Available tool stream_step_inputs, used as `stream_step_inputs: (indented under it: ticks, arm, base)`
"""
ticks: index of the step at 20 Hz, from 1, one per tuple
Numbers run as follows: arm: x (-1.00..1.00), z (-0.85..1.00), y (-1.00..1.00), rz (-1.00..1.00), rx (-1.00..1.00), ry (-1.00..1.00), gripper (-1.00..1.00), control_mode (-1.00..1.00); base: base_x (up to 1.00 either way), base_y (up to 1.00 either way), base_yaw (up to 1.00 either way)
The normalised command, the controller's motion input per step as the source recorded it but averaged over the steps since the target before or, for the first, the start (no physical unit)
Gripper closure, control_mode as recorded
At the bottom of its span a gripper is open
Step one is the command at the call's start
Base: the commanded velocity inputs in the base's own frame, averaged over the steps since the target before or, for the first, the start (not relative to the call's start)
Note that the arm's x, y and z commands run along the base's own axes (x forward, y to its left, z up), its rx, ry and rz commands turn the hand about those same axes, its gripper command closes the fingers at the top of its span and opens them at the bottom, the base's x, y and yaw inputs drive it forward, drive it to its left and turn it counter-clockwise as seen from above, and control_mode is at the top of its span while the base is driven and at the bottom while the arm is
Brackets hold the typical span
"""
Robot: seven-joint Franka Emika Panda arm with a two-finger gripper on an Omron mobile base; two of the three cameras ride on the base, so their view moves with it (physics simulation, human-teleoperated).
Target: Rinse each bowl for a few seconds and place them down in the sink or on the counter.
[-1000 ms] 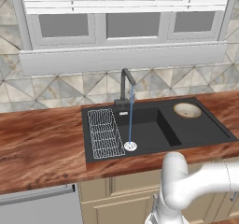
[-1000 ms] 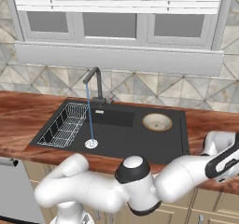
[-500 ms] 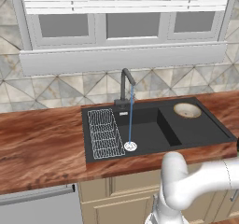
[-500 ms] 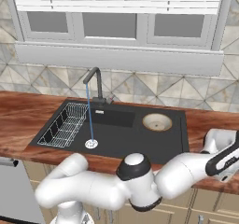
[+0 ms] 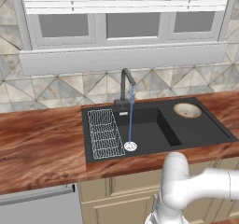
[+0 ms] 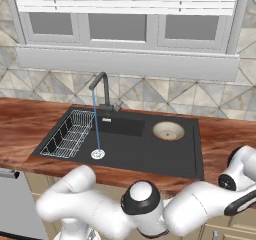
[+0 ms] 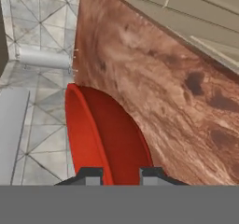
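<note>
Gripper [image 7: 121, 175] has its fingers open around the red bowl's [image 7: 109, 139] rim over the counter [image 7: 168, 92]. Cream bowl [image 5: 187, 110] sits empty in the sink [image 5: 196, 129], faucet [image 5: 125, 84] running.

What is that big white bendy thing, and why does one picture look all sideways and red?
That's a robot arm in a pretend computer kitchen. Two cameras ride behind it, looking at the black sink, where water runs from the faucet. A cream bowl sits on the sink's raised right side. The sideways picture comes from a camera on the robot's hand, which tilts with it. There its gripper is open around the rim of a red bowl on the wooden counter.
</note>
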Motion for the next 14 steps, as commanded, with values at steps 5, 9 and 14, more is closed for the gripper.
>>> stream_step_inputs:
  ticks: [5,9,14]
  arm:
    - [-0.44,1.0,0.24,0.09,-0.01,0.06,1.0,-1.0]
    - [-0.39,0.91,0.32,0.12,-0.02,0.13,1.0,-1.0]
    - [-0.34,0.73,0.31,0.19,-0.06,0.13,1.0,-1.0]
  base:
    - [0.0,0.0,0.0]
    - [0.0,0.0,0.0]
    - [0.0,0.0,0.0]
